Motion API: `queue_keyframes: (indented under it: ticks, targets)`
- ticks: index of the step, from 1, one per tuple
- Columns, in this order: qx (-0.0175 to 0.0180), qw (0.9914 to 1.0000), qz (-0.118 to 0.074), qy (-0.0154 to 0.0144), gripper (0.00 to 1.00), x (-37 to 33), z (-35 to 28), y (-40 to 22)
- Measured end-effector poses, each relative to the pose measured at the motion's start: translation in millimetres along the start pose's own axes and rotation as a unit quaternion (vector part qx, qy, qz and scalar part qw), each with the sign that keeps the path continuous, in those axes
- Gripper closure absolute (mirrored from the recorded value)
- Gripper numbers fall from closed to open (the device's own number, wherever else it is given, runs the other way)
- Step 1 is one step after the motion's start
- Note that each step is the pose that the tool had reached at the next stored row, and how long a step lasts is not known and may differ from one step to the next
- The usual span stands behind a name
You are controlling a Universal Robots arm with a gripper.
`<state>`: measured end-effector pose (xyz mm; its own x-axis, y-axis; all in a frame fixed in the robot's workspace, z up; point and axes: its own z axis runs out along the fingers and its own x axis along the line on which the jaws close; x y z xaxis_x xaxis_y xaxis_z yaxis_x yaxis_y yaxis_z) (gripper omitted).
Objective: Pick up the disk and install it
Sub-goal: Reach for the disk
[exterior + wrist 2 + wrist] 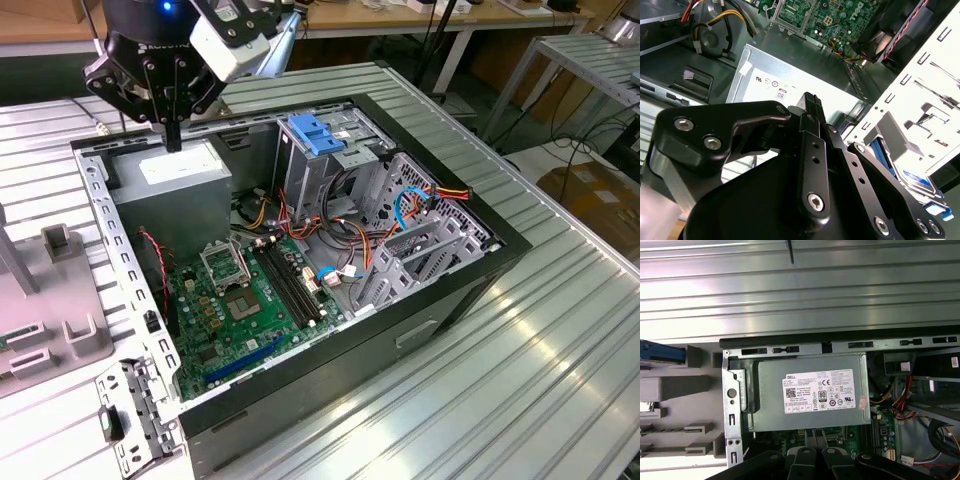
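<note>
My gripper hangs over the back left corner of the open computer case, just above the grey power supply box. Its two black fingers are pressed together with nothing between them, as both wrist views show. The disk, silver with a blue band and blue side rails, rests in a grey stand outside the case, off to one side of the gripper. In the first wrist view its blue edge lies beyond the case's side wall.
Inside the case are a green motherboard, bundles of coloured cables and a metal drive cage topped by a light-blue plastic clip. A grey slotted stand sits on the ribbed metal table at the exterior view's left.
</note>
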<state>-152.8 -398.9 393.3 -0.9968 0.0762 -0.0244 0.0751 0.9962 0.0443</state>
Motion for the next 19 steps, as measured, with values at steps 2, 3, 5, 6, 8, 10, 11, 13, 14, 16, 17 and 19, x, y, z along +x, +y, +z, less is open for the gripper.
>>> queue_keyframes:
  ticks: [2,3,5,6,8,10,11,13,14,16,17,19]
  targets:
    - [0.0,1.0,0.0,0.0,0.89,1.6,0.0,-0.1]
    - [0.0,1.0,0.0,0.0,0.89,2.1,0.0,-0.2]
    - [0.0,1.0,0.0,0.0,0.89,3.3,-0.1,-0.3]
    - [0.0,1.0,0.0,0.0,0.89,3.9,-0.1,-0.3]
    - [0.0,1.0,0.0,0.0,0.89,5.9,-0.2,-0.4]
    - [0.0,1.0,0.0,0.0,0.89,7.3,-0.2,-0.6]
    - [0.0,1.0,0.0,0.0,0.89,8.3,-0.2,-0.6]
    - [0.0,1.0,0.0,0.0,0.89,9.9,-0.2,-0.7]
    - [0.0,1.0,0.0,0.0,0.89,10.5,-0.3,-0.8]
    - [0.0,1.0,0.0,0.0,0.89,11.9,-0.3,-0.9]
    - [0.0,1.0,0.0,0.0,0.89,12.6,-0.3,-0.9]
    - [0.0,1.0,0.0,0.0,0.89,14.0,-0.4,-1.0]
